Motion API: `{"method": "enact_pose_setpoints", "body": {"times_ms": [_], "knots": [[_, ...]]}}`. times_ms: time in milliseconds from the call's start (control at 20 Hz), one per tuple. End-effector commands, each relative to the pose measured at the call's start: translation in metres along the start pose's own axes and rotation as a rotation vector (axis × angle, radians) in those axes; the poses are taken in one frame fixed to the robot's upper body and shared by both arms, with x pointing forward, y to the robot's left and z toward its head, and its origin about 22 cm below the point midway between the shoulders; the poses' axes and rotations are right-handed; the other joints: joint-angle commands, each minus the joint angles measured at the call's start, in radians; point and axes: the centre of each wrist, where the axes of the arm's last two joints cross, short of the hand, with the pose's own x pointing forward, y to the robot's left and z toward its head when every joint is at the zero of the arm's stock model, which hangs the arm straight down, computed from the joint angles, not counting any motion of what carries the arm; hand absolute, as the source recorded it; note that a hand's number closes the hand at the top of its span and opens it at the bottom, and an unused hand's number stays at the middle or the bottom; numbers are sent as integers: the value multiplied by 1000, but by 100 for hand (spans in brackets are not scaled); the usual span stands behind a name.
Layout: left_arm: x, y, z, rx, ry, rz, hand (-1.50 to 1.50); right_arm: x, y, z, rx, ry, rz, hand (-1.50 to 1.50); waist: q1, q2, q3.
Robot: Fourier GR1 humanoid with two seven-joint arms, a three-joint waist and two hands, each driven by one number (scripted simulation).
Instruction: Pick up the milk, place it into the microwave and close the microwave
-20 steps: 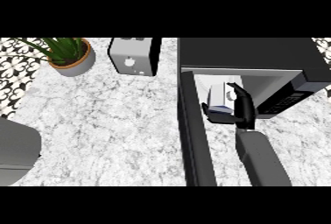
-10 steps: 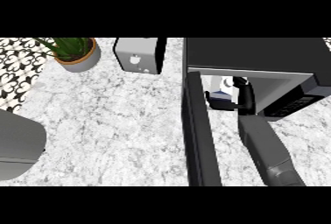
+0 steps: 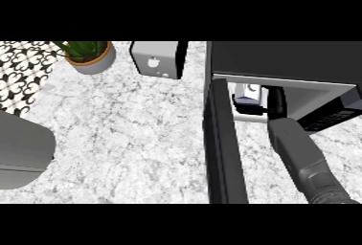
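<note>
In the head view, the right hand [image 3: 272, 103] reaches into the open microwave [image 3: 283, 60], its fingers curled round the milk carton [image 3: 247, 93], which sits just inside the cavity mouth, near its left side. The microwave door [image 3: 220, 143] swings out toward the viewer, edge-on, just left of the forearm. The left hand does not show. As I judge it, the risk is in pulling out: the forearm runs close beside the door, and a sideways drift could knock it, or the fingers could drag the carton back out if they open late. Open room lies on the marbled bench [image 3: 127, 139] to the left, with a toaster [image 3: 159, 57] and potted plant [image 3: 88, 52] well apart at the back.
</note>
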Motion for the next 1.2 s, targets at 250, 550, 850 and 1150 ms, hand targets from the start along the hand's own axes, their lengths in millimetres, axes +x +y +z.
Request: {"method": "enact_pose_setpoints", "body": {"times_ms": [250,550,850,1150], "knots": [[-9,2,0,-26,-5,6,-150,7,-15,-20,-90,-90,74,150,20,12,2],[-7,2,-8,-13,-15,12,-150,30,-6,-41,-173,-157,51,150,33,18,2],[-14,11,-6,-28,10,-8,-150,32,-15,-48,-311,-145,199,150,41,22,0],[-15,11,-11,-53,10,23,-150,32,-10,-46,-333,-141,240,150,51,33,2]]}}
